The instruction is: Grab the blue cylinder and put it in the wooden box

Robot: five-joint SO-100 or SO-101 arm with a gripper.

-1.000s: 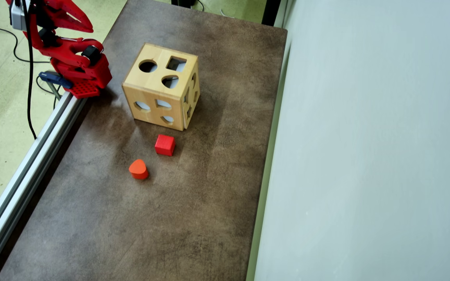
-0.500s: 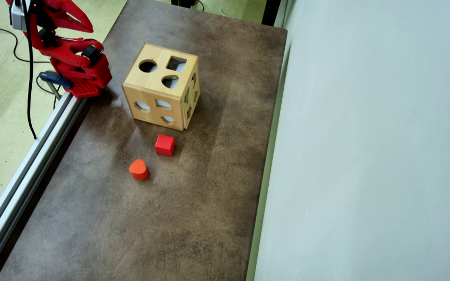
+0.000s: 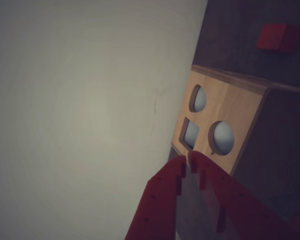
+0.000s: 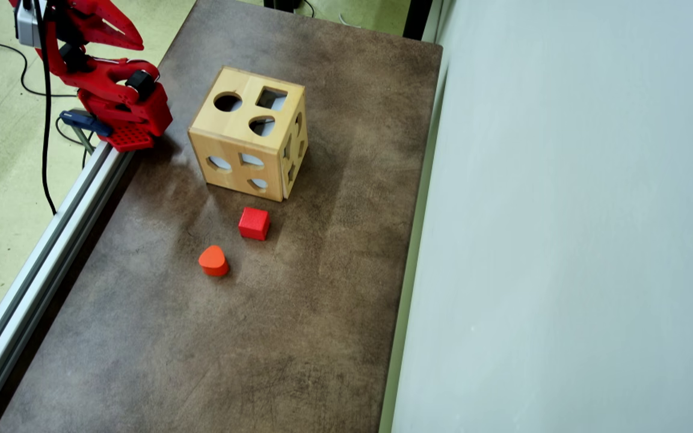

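Observation:
The blue cylinder is out of view in both views. The wooden box (image 4: 244, 123) stands on the brown table near its far left part, with a round, a square and another hole in its top. In the wrist view the wooden box (image 3: 225, 117) fills the right side beyond the fingertips. My red gripper (image 3: 188, 161) is shut with nothing between its fingers. In the overhead view the gripper (image 4: 137, 43) hangs at the top left, over the table's edge, left of the box and apart from it.
A red cube (image 4: 254, 223) lies just in front of the box, also seen in the wrist view as the red cube (image 3: 277, 37). An orange-red rounded block (image 4: 213, 260) lies nearer. An aluminium rail (image 4: 40, 258) lines the left edge; a pale wall (image 4: 563, 240) bounds the right.

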